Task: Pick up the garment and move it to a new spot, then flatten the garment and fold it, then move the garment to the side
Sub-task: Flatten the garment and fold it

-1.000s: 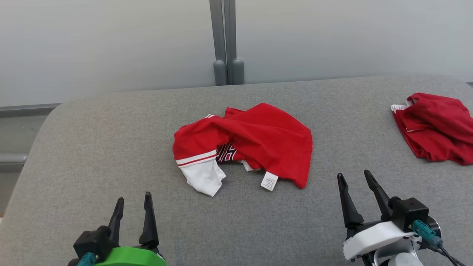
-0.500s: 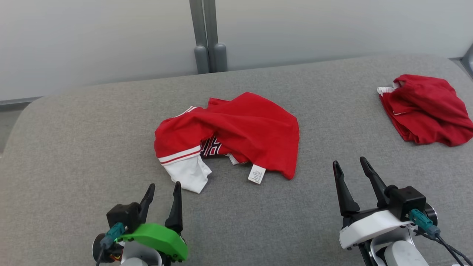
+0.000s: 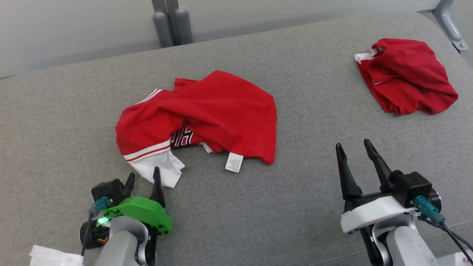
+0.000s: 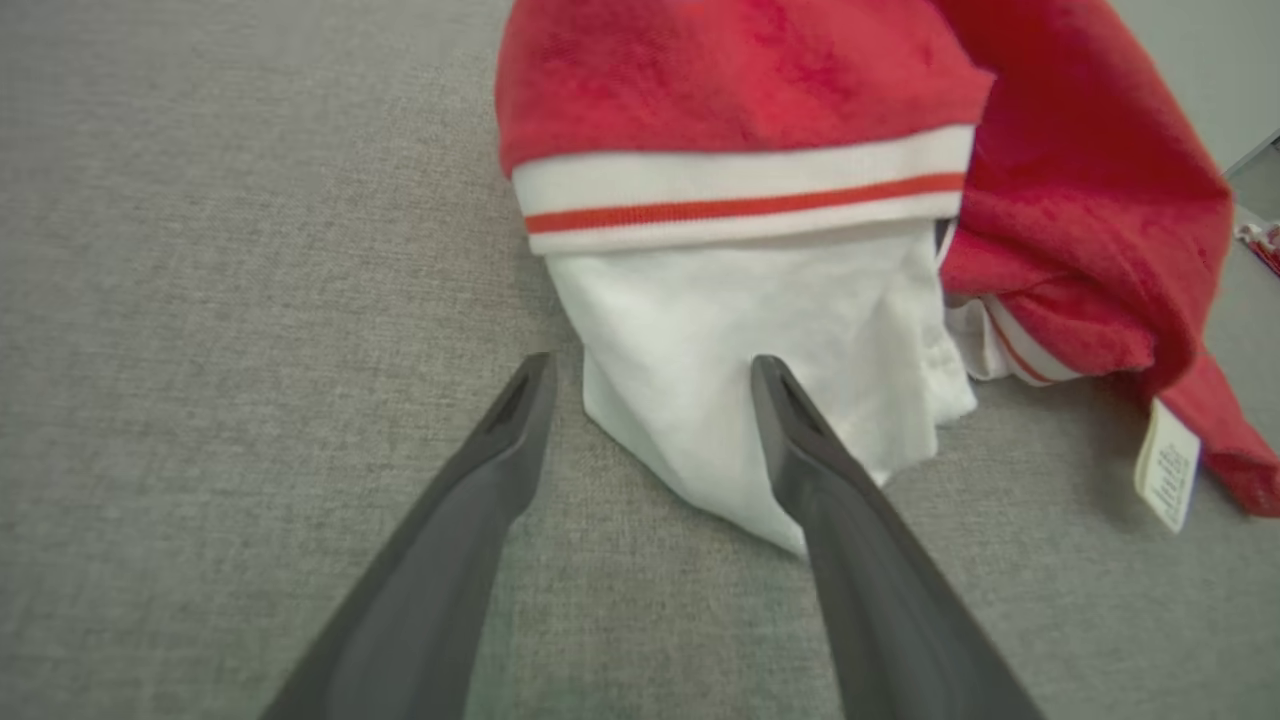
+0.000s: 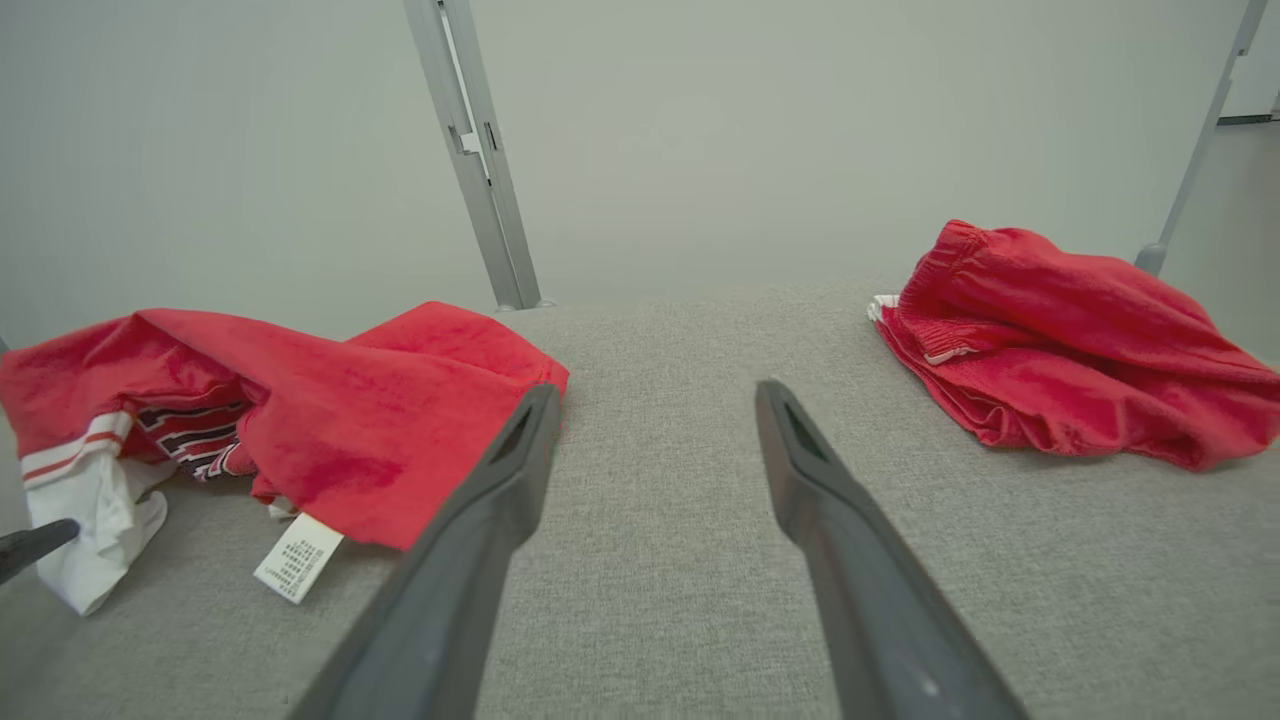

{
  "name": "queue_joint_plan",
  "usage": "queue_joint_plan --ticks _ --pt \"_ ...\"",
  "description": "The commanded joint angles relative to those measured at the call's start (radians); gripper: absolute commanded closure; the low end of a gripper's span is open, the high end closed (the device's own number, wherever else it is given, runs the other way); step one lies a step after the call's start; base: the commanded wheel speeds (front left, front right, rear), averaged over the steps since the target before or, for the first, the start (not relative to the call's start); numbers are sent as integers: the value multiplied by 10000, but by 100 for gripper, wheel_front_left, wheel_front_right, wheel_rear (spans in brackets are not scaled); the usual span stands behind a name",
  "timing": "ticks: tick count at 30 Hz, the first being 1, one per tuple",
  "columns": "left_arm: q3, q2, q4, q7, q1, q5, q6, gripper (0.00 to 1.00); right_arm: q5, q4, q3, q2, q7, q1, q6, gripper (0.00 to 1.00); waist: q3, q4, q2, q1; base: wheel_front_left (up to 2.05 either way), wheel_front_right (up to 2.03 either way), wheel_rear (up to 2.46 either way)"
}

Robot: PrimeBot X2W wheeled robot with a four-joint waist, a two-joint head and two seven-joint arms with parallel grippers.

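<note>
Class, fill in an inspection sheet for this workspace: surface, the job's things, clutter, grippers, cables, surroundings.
Surface: table covered in flat grey woven fabric.
Job's things: red garment, crumpled, its white end and care label toward the robot.
Clutter: second red garment bunched at far right; white sheet at lower left, unclear what.
Grippers: left gripper open, tips at the garment's white end; right gripper open over grey fabric.
Cables: teal-plugged cable at the right wrist, another at the left.
Surroundings: pale wall, grey posts behind.

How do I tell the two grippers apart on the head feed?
The left gripper has a bright green cover and a small green light; the right gripper has a white cover. Both have two long dark tapered fingers, a black block with a teal connector, dark cables and pale grey forearms.
</note>
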Motion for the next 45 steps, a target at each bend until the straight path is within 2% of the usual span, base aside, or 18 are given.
queue_joint_plan --ticks 1,6,7,9,14,20,26,29,31,34,39,41,42,43,44,45 --pt "98 76 157 -81 -307 -118 55 0 9 -52 -14 -15 -31 -172 -7 0 323 -280 -1 0 0 0 0" --pt "161 19 712 -169 -638 -194 -190 0 55 -52 -14 -15 -31 -212 -7 0 401 -252 -1 0 0 0 0" --pt "140 10 750 -190 -685 -191 -262 23 30 -70 21 -14 -31 -234 -7 0 398 -237 -1 0 0 0 0" --pt "99 -9 765 -230 -777 -113 -369 100 25 -57 7 -17 -31 -224 -7 0 367 -185 -1 0 0 0 0" --pt "155 19 219 -248 -805 254 -483 100 -44 -50 -127 -17 -31 -109 -7 0 181 88 -1 0 0 0 0" --pt "309 717 -1073 -242 -276 1190 -303 100 -14 -10 -251 -14 -31 65 -7 0 -202 642 -1 0 0 0 0" --pt "323 1954 -2474 -93 445 1836 -108 100 157 66 -164 -17 -31 256 -7 0 -554 1114 -1 0 0 0 0" --pt "221 2722 -3578 524 1239 2207 144 100 226 111 -98 -18 -31 359 -7 0 -657 1259 -1 0 0 0 0" --pt "106 3012 -4123 941 1693 2388 236 100 244 116 -74 -18 -31 386 -7 0 -668 1296 -1 0 0 0 0" --pt "-54 3144 -4589 1485 2345 2350 266 100 234 166 -23 -18 -31 416 -7 0 -661 1313 -1 0 0 0 0" --pt "-150 2798 -4392 1957 2978 2092 548 100 209 264 56 -17 -31 419 -7 0 -708 1271 -1 0 0 0 0" --pt "-155 2631 -4156 1993 3138 1967 659 84 175 308 84 -18 -31 426 -7 0 -727 1242 -1 0 0 0 0" --pt "-125 2615 -3900 1954 3173 1896 666 60 155 327 91 -18 -31 421 -7 0 -730 1224 -1 0 0 0 0" --pt "-124 2563 -3693 1946 3205 1847 675 27 132 346 93 -18 -31 419 -7 0 -738 1212 -1 0 0 0 0" --pt "-147 2477 -3471 1886 3227 1794 638 0 105 362 88 -18 -31 420 -7 0 -750 1198 -1 0 0 0 0" --pt "-161 2427 -3320 1824 3217 1763 624 0 94 375 90 -18 -31 423 -7 0 -762 1187 -1 0 0 0 0"
